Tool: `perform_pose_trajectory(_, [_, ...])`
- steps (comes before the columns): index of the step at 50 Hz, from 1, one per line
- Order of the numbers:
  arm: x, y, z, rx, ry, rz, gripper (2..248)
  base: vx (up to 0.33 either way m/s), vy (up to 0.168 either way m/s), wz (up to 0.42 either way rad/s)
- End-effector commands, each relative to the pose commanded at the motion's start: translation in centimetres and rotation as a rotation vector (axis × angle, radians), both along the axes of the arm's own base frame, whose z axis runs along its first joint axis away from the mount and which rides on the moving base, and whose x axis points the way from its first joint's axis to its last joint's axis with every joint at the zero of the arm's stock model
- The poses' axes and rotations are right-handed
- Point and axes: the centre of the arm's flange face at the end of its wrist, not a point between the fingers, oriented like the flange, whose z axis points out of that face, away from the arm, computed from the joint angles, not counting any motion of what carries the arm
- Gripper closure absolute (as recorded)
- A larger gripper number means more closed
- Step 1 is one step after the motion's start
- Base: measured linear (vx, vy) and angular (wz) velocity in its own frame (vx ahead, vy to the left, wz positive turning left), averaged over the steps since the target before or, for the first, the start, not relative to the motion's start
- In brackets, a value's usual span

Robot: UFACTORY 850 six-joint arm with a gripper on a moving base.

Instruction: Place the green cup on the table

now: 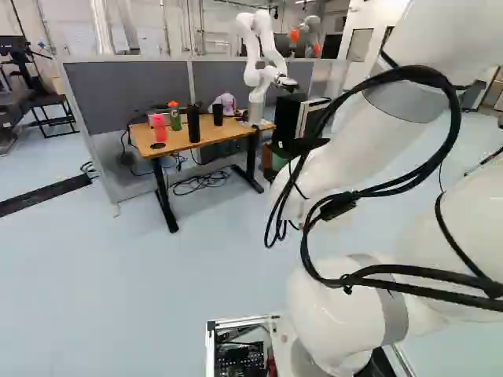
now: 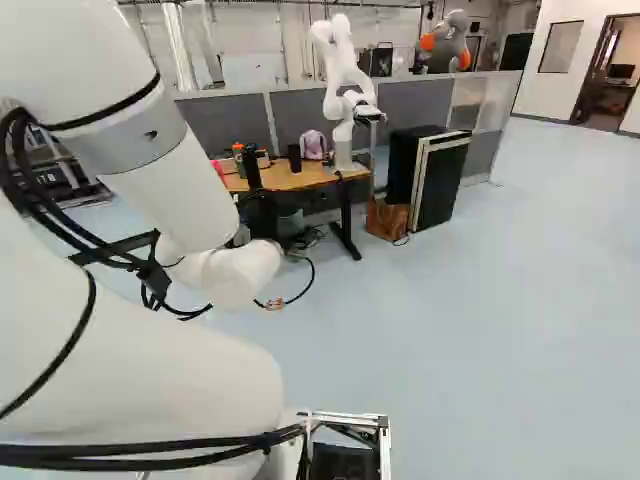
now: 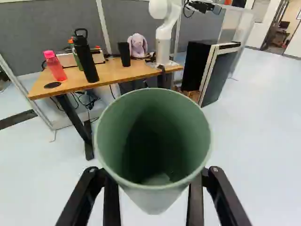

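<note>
The gripper (image 2: 268,217) grasps the green cup (image 3: 153,141) from both sides, its mouth toward the wrist camera; shadow hides whether it holds anything. The arm (image 1: 334,177) reaches forward, holding the cup above the floor, short of the bench (image 3: 110,75). On the bench stand a pink bottle (image 3: 56,68), a black bottle (image 3: 85,59), a green bottle (image 1: 174,118) and a black cup (image 3: 124,54), contents unseen.

2 cups: 1 green cup (image 3: 153,141), 1 black cup (image 3: 124,54). The table (image 3: 110,73) bears 3 bottles toward its left edge in the left base view: 1 pink bottle (image 3: 55,67), 1 green bottle (image 3: 76,57), 1 black bottle (image 3: 86,59); and 1 plush (image 3: 137,46) near its back edge.
</note>
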Motion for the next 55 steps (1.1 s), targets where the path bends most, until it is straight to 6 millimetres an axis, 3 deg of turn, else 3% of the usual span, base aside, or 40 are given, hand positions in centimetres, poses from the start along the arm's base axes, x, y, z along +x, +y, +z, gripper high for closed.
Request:
perform_pose_trajectory(18, [0.00,0.00,0.00,0.000,0.000,0.000,126,0.141,0.005,0.003])
perform_pose_trajectory(45, [0.00,0.00,0.00,0.000,0.000,0.000,126,0.277,0.063,0.293])
perform_pose_trajectory(55, [0.00,0.00,0.00,0.000,0.000,0.000,126,0.350,0.021,0.076])
